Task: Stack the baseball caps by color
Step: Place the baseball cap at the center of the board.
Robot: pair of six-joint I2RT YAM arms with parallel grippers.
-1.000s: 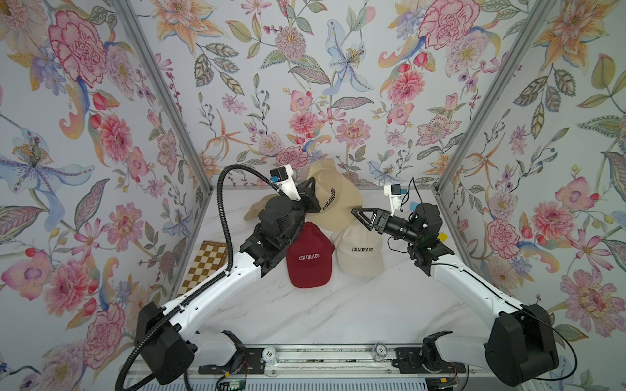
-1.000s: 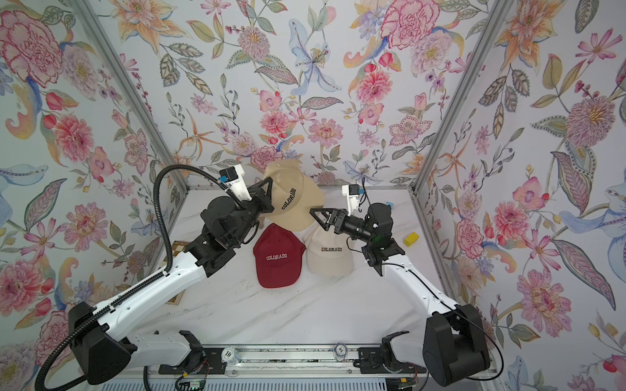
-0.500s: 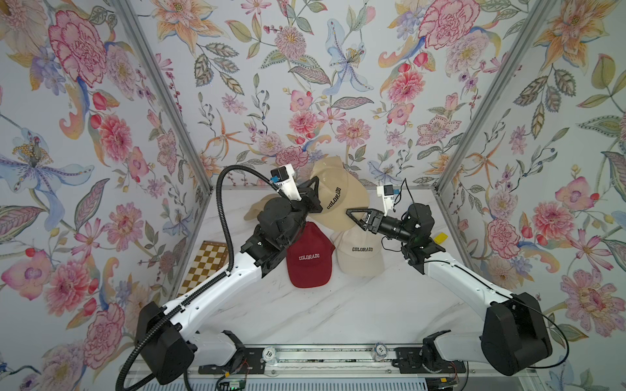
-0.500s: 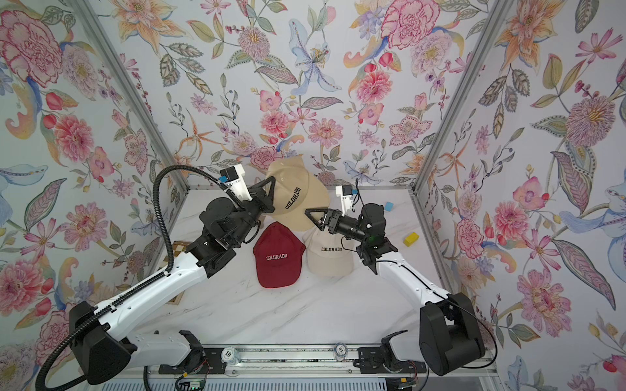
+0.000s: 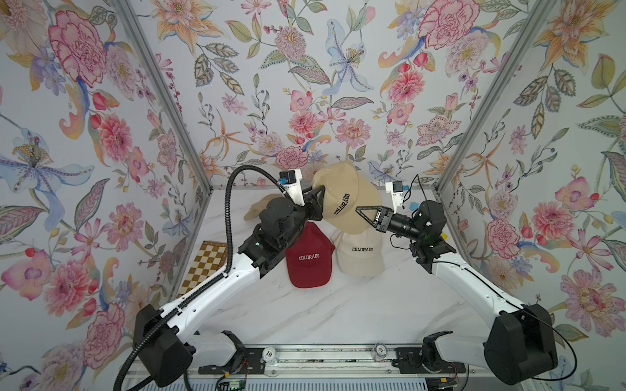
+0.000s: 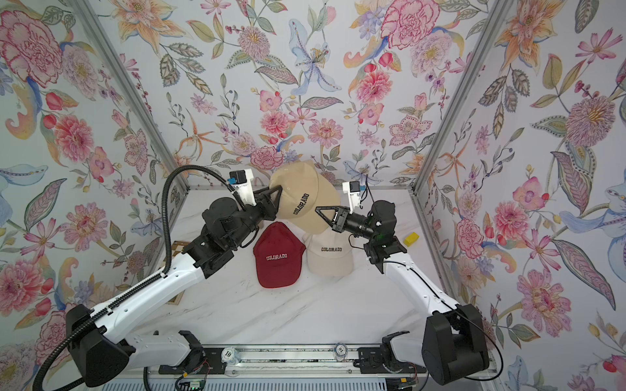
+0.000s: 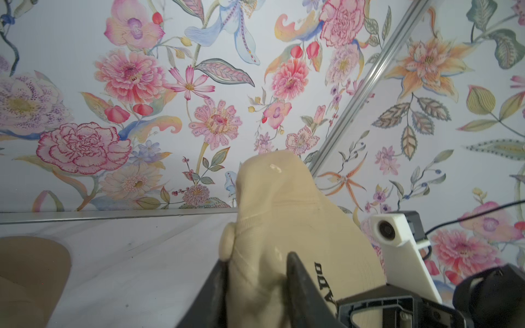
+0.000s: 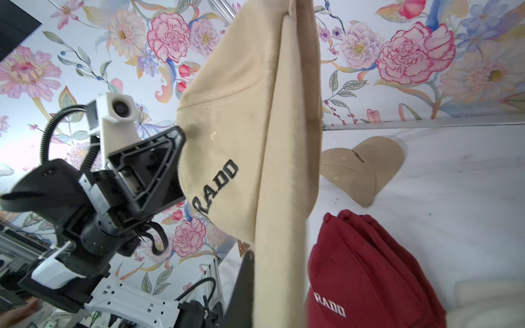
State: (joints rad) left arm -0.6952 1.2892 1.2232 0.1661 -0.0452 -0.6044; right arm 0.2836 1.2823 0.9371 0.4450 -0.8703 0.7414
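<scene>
right pincer (image 5: 358,210) onto one tan cap (image 5: 342,189)

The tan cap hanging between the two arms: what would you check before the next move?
1. Right gripper shut on the raised tan cap, at its brim: ok.
2. Left gripper free of its crown: cannot tell.
3. Second tan cap on the table uncovered: ok.
4. Way to it free: not ok, the left arm is between.
5. Red cap and cream cap not lying on it: ok.

The lettering "COLORADO" appears on the tan cap (image 5: 342,199), the red cap (image 5: 310,260) and the cream cap (image 5: 362,257); a round token (image 5: 269,354) on the front rail (image 5: 321,353) reads "10".
</scene>
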